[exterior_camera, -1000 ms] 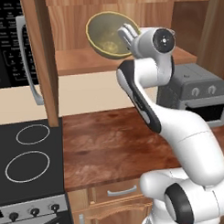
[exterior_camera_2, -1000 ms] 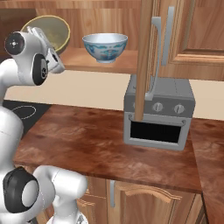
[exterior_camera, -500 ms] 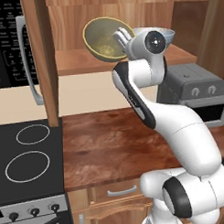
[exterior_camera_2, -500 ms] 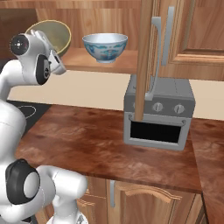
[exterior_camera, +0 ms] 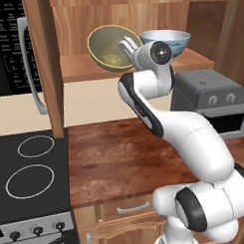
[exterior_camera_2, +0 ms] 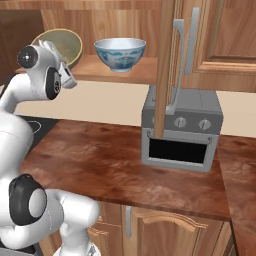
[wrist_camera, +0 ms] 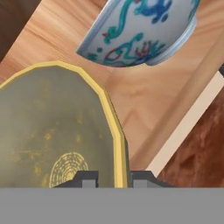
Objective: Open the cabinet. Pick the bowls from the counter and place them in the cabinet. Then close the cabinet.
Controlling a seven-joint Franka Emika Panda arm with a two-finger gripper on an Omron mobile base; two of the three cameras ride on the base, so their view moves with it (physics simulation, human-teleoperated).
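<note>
Hand view, item one: our gripper (wrist_camera: 111,177) pinches the rim of the olive-yellow bowl (exterior_camera: 110,47), tilted over the left part of the open cabinet (exterior_camera_2: 125,75) shelf; item two: white-and-blue bowl (exterior_camera_2: 120,54) upright on the shelf just beside it.

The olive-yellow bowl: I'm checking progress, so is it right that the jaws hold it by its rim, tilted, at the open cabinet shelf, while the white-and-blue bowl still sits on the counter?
Not quite. The white-and-blue bowl is already on the cabinet shelf, not the counter; the right base view shows it. The rest holds: the gripper grips the tilted olive-yellow bowl by its rim.
</note>
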